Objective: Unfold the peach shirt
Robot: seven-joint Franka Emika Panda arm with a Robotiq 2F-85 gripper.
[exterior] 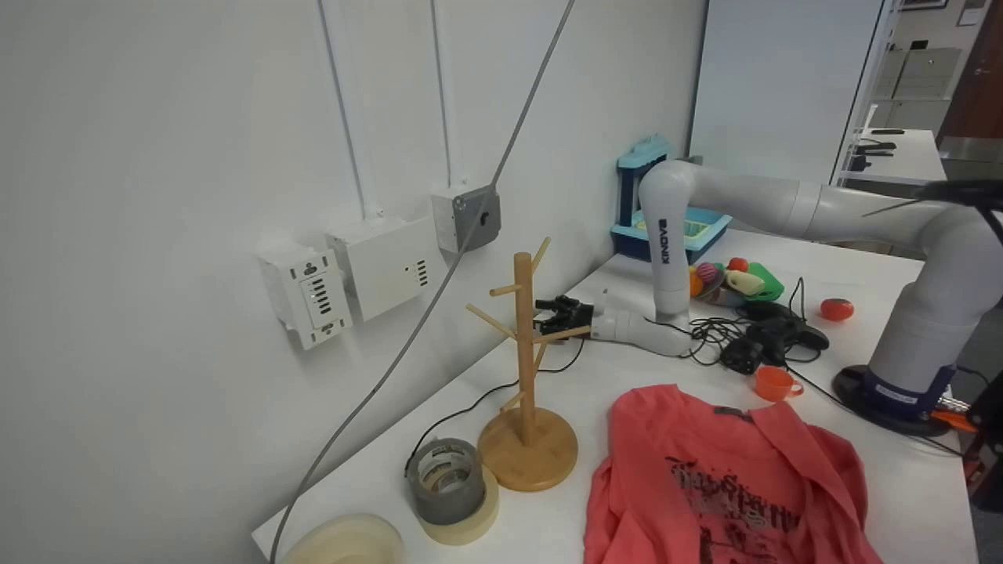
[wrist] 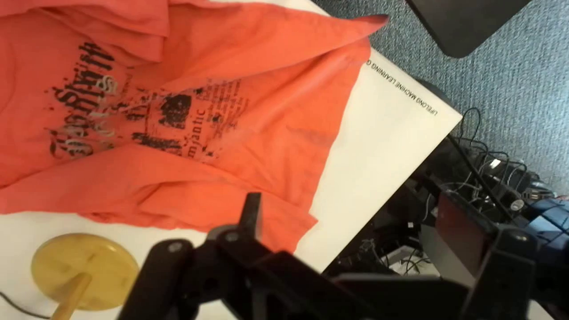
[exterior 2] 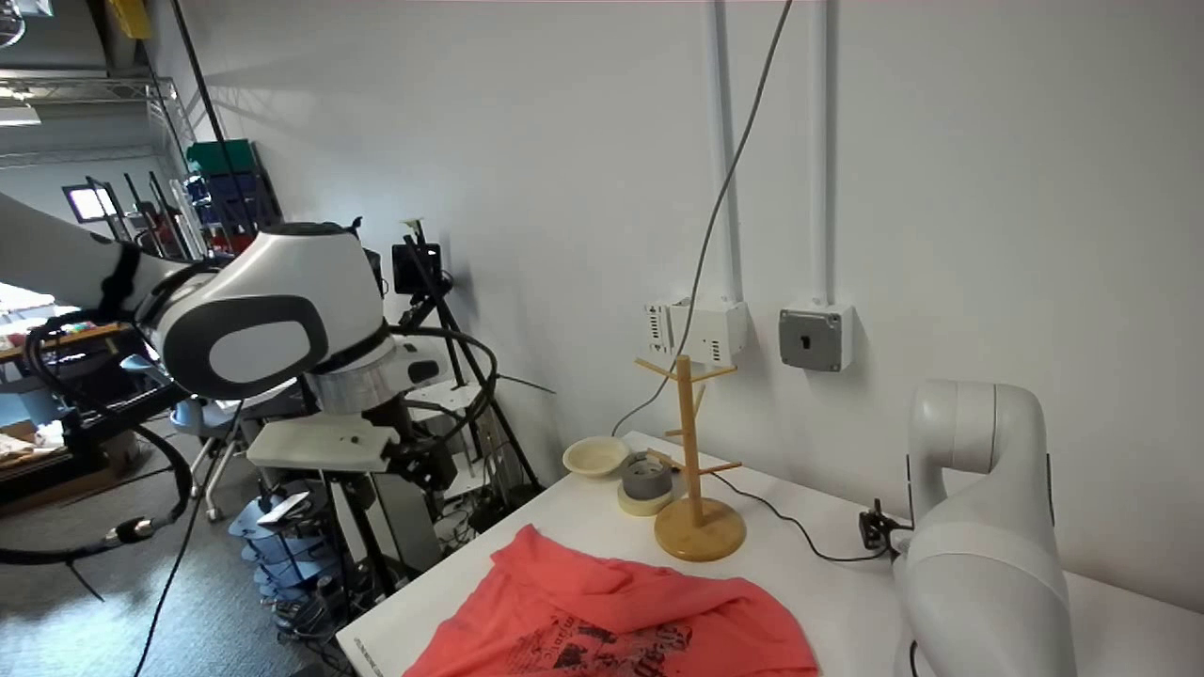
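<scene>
Table point(wrist: 373, 138): white, along the wall point(exterior 2: 564, 188).
Peach shirt point(wrist: 186, 133): print up on the table, both sides folded inward.
Gripper point(wrist: 355, 213): jaws apart, nothing between them.
Flap point(wrist: 169, 186) facing mug stand point(exterior: 525, 352): likely best pinched by top layer only, drawn outward low.

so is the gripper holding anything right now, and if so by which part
Nothing is held. The gripper stands open in the wrist view, and an exterior view shows it apart from the shirt, which lies on the table.
</scene>
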